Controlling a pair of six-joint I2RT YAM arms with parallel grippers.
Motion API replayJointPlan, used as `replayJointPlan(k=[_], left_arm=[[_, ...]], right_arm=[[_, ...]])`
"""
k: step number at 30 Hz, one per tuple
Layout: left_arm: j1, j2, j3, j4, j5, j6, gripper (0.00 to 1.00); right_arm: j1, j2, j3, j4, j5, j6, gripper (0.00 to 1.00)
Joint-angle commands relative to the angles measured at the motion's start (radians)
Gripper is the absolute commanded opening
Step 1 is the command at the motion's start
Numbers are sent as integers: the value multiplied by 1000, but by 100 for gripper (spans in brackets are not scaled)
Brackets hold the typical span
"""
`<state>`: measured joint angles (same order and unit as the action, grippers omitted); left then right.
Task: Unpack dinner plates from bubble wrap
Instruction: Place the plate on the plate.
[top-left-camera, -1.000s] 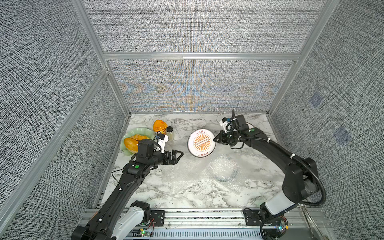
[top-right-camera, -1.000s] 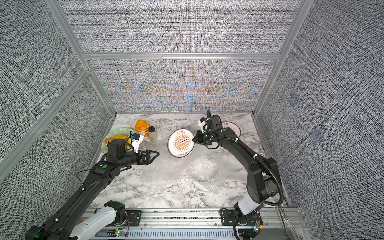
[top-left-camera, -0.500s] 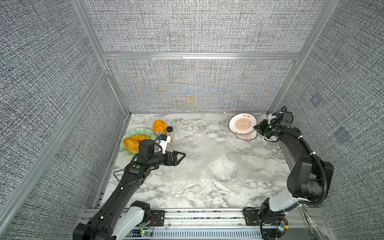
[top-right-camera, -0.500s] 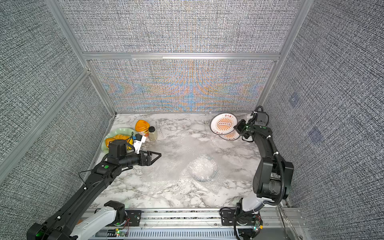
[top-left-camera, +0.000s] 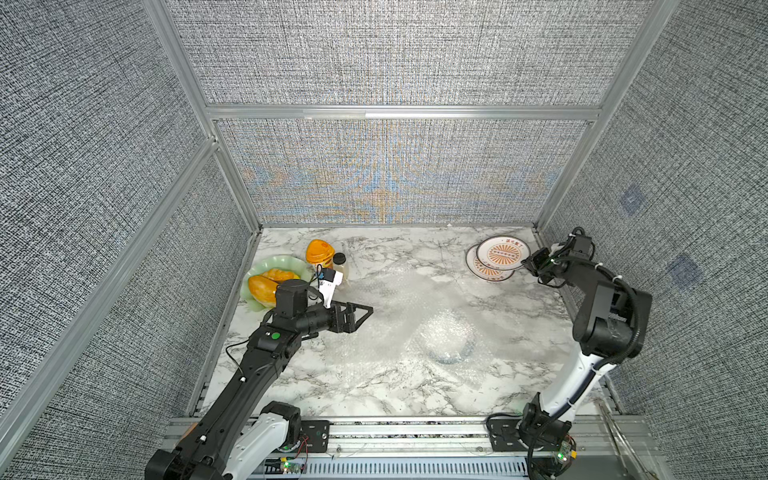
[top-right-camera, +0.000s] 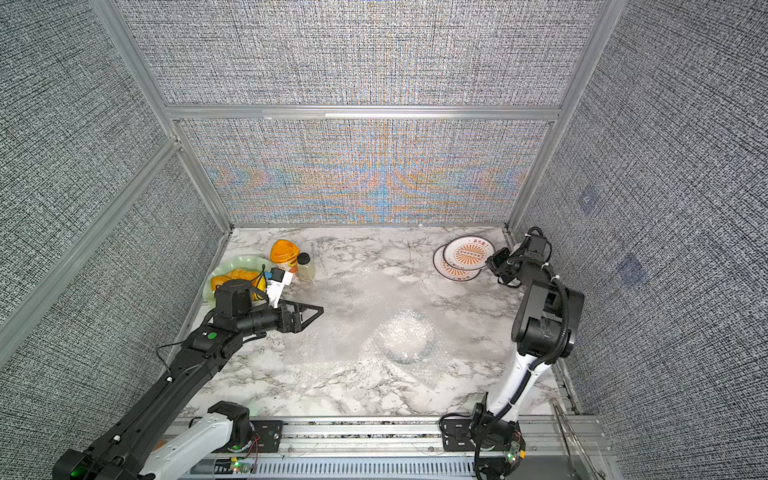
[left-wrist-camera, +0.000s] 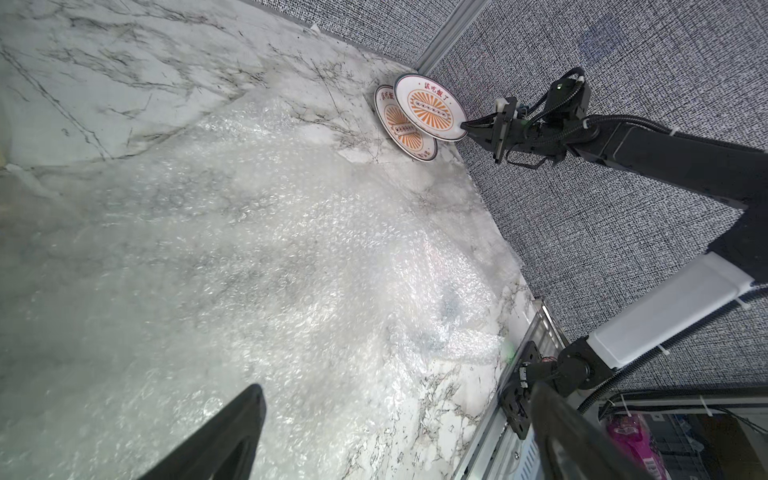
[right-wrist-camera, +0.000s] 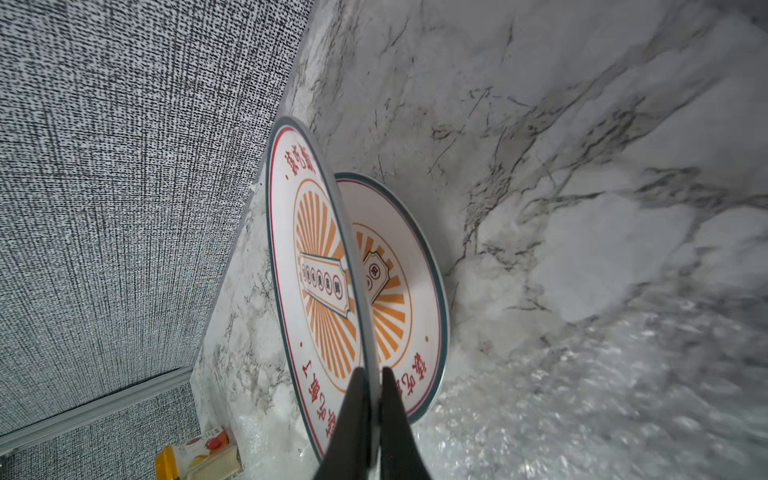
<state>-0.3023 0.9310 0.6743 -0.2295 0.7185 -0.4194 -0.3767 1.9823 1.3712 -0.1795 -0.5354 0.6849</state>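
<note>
Marble tabletop (top-left-camera: 395, 245) now shows two freed dishes together. Within the last second the right gripper (top-left-camera: 525, 262), its jaws pressed tight on the rim of a sunburst plate (top-left-camera: 503, 252), has swung that plate from well away from the resting plate (top-left-camera: 484, 274) to a spot just above and overlapping it. The right wrist view shows the held plate (right-wrist-camera: 311, 270) tilted, with its gripped edge raised off the resting plate (right-wrist-camera: 407, 291). Whether the far edges touch I cannot tell. The left gripper (top-left-camera: 361, 316) has barely shifted. It hovers well apart from the resting plate, spread wide and holding nothing, over the flattened bubble wrap (top-left-camera: 395, 307). Well apart from the resting plate on the robot's side, a mound of wrap still covers a third plate (top-left-camera: 446, 338), its dark rim faintly showing through. I judge the second plate is all but delivered: a short lowering and release would finish the stack. One wrapped plate would then remain, probably for both arms together.
</note>
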Motion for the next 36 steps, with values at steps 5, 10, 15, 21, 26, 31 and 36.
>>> replayJointPlan(k=[5,10,15,21,26,31,36], left_arm=[[3,1,5,46,49,-3,99],[6,-26,-5,86,66,-11,99],[12,-42,-19,111,55,-21,99],[18,-22,-16,110,68,-21,99],[20,-26,-18,109,67,-23,99],[20,-30,-21,107,64,-22,99],[21,-27,-21,103,59,-24,99]], right_arm=[[1,73,23,79,-56,31,0],[1,101,10,103,-84,43,1],[4,103,-44,137,-87,40,2],[9,86,-94,173,-87,48,3],[13,89,-84,155,-95,38,16],[13,82,-74,142,-97,42,25],[13,67,-66,106,-81,34,47]])
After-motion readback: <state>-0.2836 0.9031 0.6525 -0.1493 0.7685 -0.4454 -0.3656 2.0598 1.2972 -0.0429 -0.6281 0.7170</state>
